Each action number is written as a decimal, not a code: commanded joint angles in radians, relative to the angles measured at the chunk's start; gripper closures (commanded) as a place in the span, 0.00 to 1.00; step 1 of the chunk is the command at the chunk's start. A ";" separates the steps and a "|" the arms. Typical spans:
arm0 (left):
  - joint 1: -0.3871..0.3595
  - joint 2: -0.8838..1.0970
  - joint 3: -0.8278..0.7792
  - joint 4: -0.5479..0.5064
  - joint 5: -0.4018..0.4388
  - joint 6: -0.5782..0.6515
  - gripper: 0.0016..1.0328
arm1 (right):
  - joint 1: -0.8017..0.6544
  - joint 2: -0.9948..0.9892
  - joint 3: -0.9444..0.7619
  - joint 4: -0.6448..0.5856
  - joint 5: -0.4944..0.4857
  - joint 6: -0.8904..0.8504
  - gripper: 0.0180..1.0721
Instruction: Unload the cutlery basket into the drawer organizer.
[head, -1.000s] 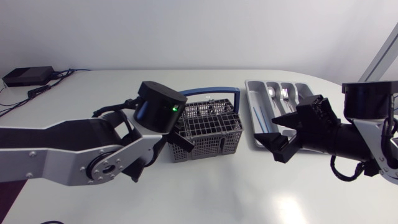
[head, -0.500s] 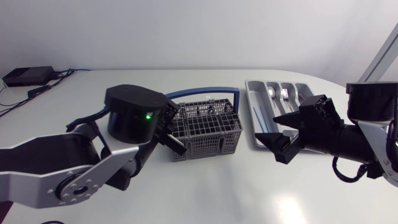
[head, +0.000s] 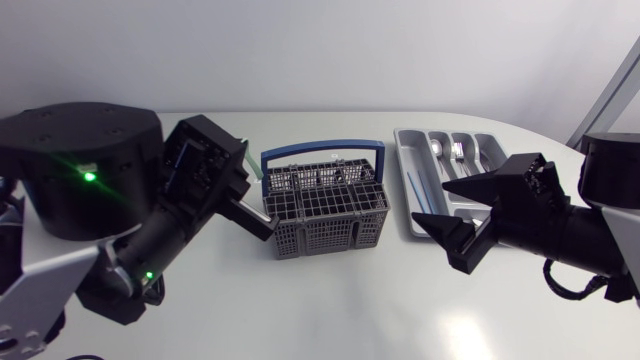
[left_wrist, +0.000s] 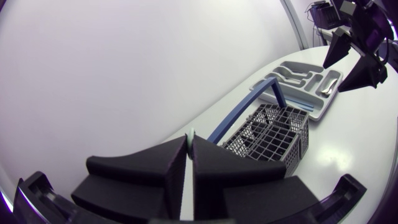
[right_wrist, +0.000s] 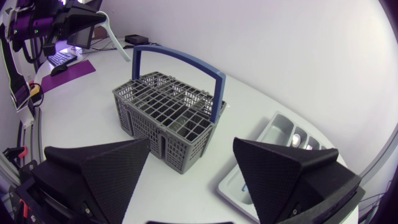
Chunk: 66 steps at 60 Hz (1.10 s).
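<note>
The grey wire cutlery basket (head: 325, 205) with a blue handle (head: 322, 148) stands mid-table. My left gripper (head: 252, 205) hangs raised just left of it, shut on a thin pale green utensil (head: 254, 172). In the left wrist view the utensil (left_wrist: 189, 138) shows as a sliver pinched between the fingers, with the basket (left_wrist: 270, 130) ahead. The grey drawer organizer (head: 478, 150) lies right of the basket and holds spoons (head: 441, 150) and a blue-tinted piece (head: 412, 190). My right gripper (head: 458, 215) is open, raised by the organizer's front left part. Its wrist view shows basket (right_wrist: 165, 118) and organizer (right_wrist: 280, 124).
A black box (head: 45, 122) with cables sits at the table's far left corner. My bulky left arm (head: 90, 220) covers the table's left part. Bare white tabletop (head: 330, 300) runs along the front, below the basket.
My left arm has risen and drawn back to the left, lifting its shut gripper and the pale utensil away from the basket's left side. The right arm has barely shifted.
</note>
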 joint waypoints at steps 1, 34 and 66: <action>0.020 -0.026 0.034 -0.048 0.048 -0.032 0.89 | 0.019 -0.015 -0.021 -0.005 -0.001 -0.027 0.09; 0.403 0.224 0.360 -0.449 1.032 -0.490 0.89 | 0.251 -0.149 0.006 -0.069 -0.042 -0.047 0.09; 0.285 0.339 0.405 -0.357 1.057 -0.517 0.88 | 0.372 0.229 0.223 0.034 0.093 0.025 0.27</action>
